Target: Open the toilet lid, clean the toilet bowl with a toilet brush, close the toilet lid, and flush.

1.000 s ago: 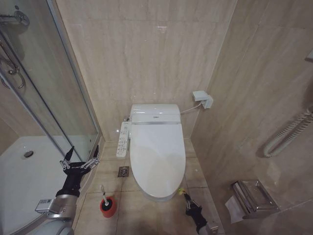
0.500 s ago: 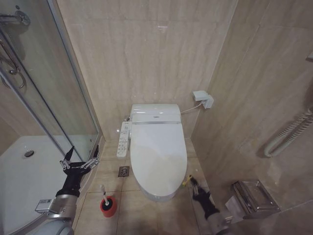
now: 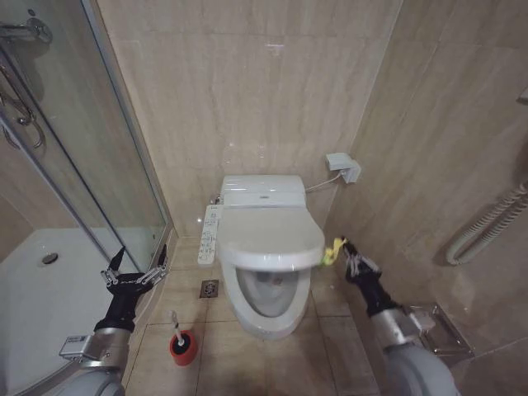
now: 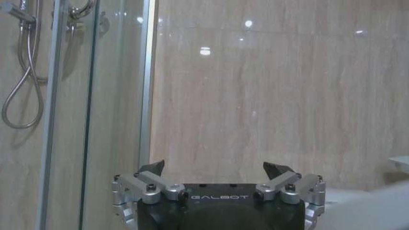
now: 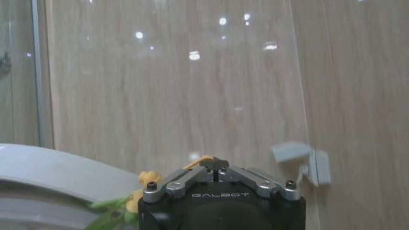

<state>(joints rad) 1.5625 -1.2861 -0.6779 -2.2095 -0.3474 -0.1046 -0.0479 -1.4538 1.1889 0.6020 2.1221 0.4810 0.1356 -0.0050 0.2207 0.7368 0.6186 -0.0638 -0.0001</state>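
Note:
The white toilet lid (image 3: 271, 239) is lifted partway and tilts up from its rear hinge over the toilet bowl (image 3: 266, 299), whose inside shows below its front edge. My right gripper (image 3: 347, 252) is shut on the yellow-green tag (image 3: 333, 250) at the lid's right edge. In the right wrist view the fingers (image 5: 216, 164) meet above the tag (image 5: 136, 186), with the lid (image 5: 54, 167) beside them. The toilet brush (image 3: 175, 322) stands with its white handle up in a red holder (image 3: 183, 348) on the floor left of the bowl. My left gripper (image 3: 134, 268) is open over the floor at the left, also seen as a gripper (image 4: 217, 168) facing the wall.
A glass shower screen (image 3: 82, 148) closes off the left side. A white button panel (image 3: 209, 233) runs along the toilet's left, with a floor drain (image 3: 208, 288) below it. A wall box (image 3: 343, 167) sits behind on the right. A paper holder (image 3: 437, 330) juts from the right wall.
My right gripper rose from floor level at the toilet's front to its right side, pulling the tag up. The lid went from lying flat to partly raised, baring the bowl. The left arm stayed still.

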